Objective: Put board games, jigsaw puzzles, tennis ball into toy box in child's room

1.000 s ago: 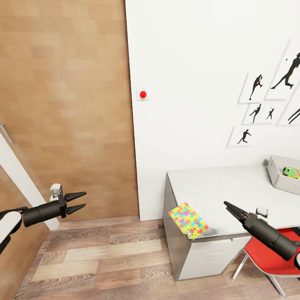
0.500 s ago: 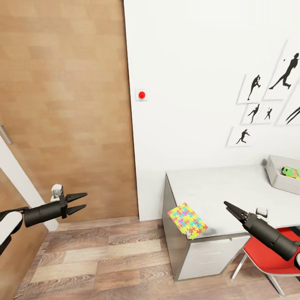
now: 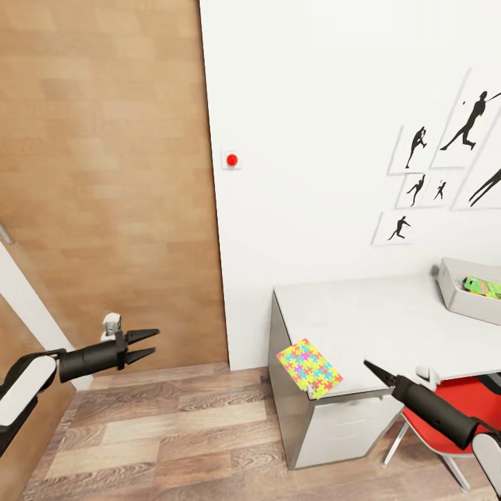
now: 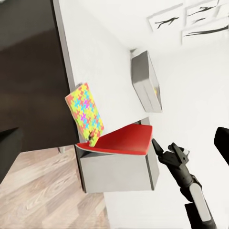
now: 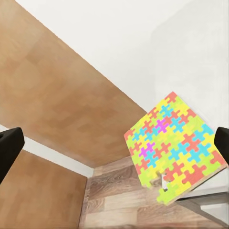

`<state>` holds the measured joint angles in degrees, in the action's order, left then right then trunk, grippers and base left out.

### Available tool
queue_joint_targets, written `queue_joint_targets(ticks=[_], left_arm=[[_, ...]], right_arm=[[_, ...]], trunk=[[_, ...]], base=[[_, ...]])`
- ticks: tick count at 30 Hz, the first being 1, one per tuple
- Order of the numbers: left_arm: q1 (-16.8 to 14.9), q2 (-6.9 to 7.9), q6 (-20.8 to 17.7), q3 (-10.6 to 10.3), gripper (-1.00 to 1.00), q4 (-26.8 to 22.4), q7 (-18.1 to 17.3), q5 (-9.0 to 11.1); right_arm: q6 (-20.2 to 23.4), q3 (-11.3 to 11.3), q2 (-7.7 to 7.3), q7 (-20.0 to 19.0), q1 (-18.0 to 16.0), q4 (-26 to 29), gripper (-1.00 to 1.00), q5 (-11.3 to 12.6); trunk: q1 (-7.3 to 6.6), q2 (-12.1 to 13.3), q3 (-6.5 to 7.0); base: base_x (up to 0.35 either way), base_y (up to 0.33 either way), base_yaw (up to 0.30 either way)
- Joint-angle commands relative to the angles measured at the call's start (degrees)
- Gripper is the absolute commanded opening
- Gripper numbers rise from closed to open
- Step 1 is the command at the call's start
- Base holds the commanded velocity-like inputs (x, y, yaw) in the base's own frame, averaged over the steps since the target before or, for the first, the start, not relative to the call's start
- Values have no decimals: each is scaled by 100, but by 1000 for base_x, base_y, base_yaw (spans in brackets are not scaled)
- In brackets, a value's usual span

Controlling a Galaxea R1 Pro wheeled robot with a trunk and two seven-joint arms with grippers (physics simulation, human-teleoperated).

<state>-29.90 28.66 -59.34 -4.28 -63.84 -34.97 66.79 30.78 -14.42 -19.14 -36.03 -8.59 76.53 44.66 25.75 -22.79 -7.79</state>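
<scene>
The jigsaw puzzle (image 3: 309,368) is seen lying flat on the near left corner of the table (image 3: 369,320), with part of it overhanging the table's front edge. The right gripper (image 3: 369,366) is held above the same front edge, just to the right of the puzzle and apart from it; its tips are pointed toward the puzzle. In the head view its fingers appear drawn together into one point, while in the right wrist view two dark finger ends are seen at opposite borders of the frame with the puzzle (image 5: 174,147) between them, so how far it is open cannot be told. Nothing is gripped.

The left gripper (image 3: 149,346) is held over the wood-plank floor (image 3: 174,424), well to the left of the table and in front of the wooden door (image 3: 104,181). Its two fingers are wide open and nothing is held.

The toy box (image 3: 467,292) is noted at the far right end of the table, well apart from the puzzle, with a green-edged item (image 3: 480,287) inside it. The tabletop between puzzle and toy box is bare. A red chair (image 3: 466,403) is tucked under the table's front edge, below the right arm. The table's left side is bordered by open floor.
</scene>
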Motion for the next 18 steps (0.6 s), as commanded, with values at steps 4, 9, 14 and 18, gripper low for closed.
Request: queue_joint_targets(ticks=[4, 9, 14, 18], left_arm=[[-7, -74, -8, -40, 100, 3, -28, -202], [-11, -95, -7, -38, 100, 3, -27, -249], [-11, -96, -7, -32, 100, 3, -27, -253], [-14, -98, -5, -45, 100, 6, -22, -257]], right_arm=[[42, -1, 12, -29, -17, -51, 100, 20], [49, 7, 15, -35, -19, 8, 100, 17], [51, 15, 15, -36, -20, 18, 100, 16], [55, 17, 15, -36, -20, 19, 100, 16]], trunk=[[3, -13, -12], [3, -13, -12], [3, -13, -12], [3, -13, -12]], base=[[0, 0, 0], [0, 0, 0], [0, 0, 0], [0, 0, 0]])
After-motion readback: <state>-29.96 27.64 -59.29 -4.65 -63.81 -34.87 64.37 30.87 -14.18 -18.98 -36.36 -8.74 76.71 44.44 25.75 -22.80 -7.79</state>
